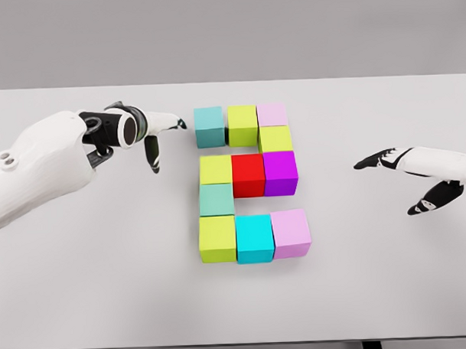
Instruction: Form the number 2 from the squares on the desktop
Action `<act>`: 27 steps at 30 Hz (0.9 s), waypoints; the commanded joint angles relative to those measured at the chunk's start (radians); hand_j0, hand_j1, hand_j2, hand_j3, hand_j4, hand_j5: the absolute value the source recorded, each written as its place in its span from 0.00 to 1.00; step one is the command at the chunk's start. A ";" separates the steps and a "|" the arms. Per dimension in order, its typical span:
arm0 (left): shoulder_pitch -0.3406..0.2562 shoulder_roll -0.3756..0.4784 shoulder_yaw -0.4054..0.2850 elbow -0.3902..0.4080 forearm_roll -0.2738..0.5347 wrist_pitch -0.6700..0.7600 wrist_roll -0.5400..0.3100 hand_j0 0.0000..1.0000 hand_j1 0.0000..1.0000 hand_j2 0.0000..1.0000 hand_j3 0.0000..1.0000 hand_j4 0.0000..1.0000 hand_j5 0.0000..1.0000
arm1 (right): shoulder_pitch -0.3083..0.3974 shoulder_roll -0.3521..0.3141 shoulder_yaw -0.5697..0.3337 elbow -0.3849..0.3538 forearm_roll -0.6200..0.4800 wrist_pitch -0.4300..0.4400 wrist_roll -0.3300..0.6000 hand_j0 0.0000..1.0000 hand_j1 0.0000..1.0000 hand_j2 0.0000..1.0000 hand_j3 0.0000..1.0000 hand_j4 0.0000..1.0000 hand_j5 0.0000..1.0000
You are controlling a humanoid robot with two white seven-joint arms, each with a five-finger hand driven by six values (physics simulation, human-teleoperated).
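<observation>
Coloured cubes sit together mid-table in the shape of a 2. The top row is a teal cube (pixel 209 126), a lime cube (pixel 243 124) and a pale pink cube (pixel 272 114). Below come a lime cube (pixel 275 138), then a row of lime (pixel 215 170), red (pixel 248 175) and purple (pixel 280 172). A teal cube (pixel 216 199) leads down to the bottom row: lime (pixel 217 238), cyan (pixel 254 237), pink (pixel 291 232). My left hand (pixel 159 135) hovers open just left of the top teal cube, fingertips close to it. My right hand (pixel 402 180) is open, well right of the cubes.
The white table (pixel 107 286) stretches wide around the cubes. Its front edge runs along the bottom of the view and its back edge lies just above the top row.
</observation>
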 commanded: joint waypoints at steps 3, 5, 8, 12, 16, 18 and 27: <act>-0.003 -0.013 0.001 0.007 -0.004 -0.002 0.000 1.00 1.00 1.00 1.00 1.00 1.00 | 0.002 -0.001 0.000 -0.003 -0.007 0.003 0.000 1.00 1.00 1.00 1.00 1.00 1.00; -0.005 -0.014 0.001 0.007 -0.004 -0.002 0.000 1.00 1.00 1.00 1.00 1.00 1.00 | 0.002 -0.001 0.000 -0.003 -0.007 0.003 0.000 1.00 1.00 1.00 1.00 1.00 1.00; -0.005 -0.020 0.000 0.009 -0.004 -0.002 0.000 1.00 1.00 1.00 1.00 1.00 1.00 | 0.002 -0.001 0.001 -0.003 -0.007 0.003 0.000 1.00 1.00 1.00 1.00 1.00 1.00; -0.011 -0.039 0.000 0.041 -0.004 -0.002 0.000 1.00 1.00 1.00 1.00 1.00 1.00 | 0.002 -0.001 0.000 0.002 -0.007 0.003 0.000 1.00 1.00 1.00 1.00 1.00 1.00; -0.011 -0.042 0.000 0.041 -0.004 -0.002 0.000 1.00 1.00 1.00 1.00 1.00 1.00 | 0.005 -0.003 0.000 0.002 -0.007 0.003 0.000 1.00 1.00 1.00 1.00 1.00 1.00; -0.011 -0.047 0.000 0.041 -0.004 -0.002 0.000 1.00 1.00 1.00 1.00 1.00 1.00 | 0.005 -0.003 0.000 0.005 -0.007 0.003 0.000 1.00 1.00 1.00 1.00 1.00 1.00; -0.011 -0.056 -0.002 0.041 -0.004 -0.002 0.000 1.00 1.00 1.00 1.00 1.00 1.00 | 0.005 -0.003 0.000 -0.001 -0.007 0.003 0.000 1.00 1.00 1.00 1.00 1.00 1.00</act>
